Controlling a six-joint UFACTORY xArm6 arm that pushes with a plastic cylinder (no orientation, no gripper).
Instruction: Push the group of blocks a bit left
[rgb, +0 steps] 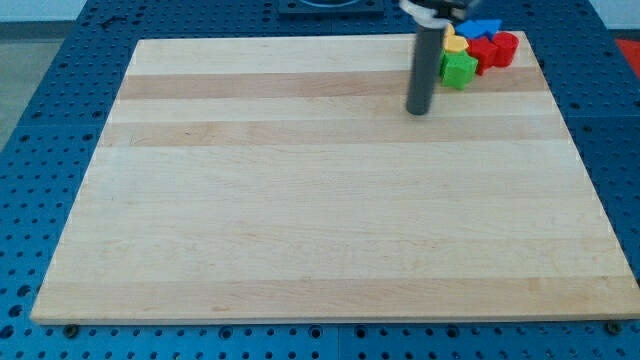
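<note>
Board: pale wood, glued strips, grain visible, smooth matt finish. Base beneath: blue, perforated, looks like painted metal. Rod: dark, matt, smooth. Green block, red blocks, yellow block, blue block: solid colour, smooth, slight sheen.

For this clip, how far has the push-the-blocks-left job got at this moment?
Done: nothing visible; the group, made up of the green block, yellow block, blue block and red blocks, sits bunched at the board's top right corner. In hand: my tip is moving just left and below the green block, on the wrong side. Left: circling to the group's right and pushing left.
</note>
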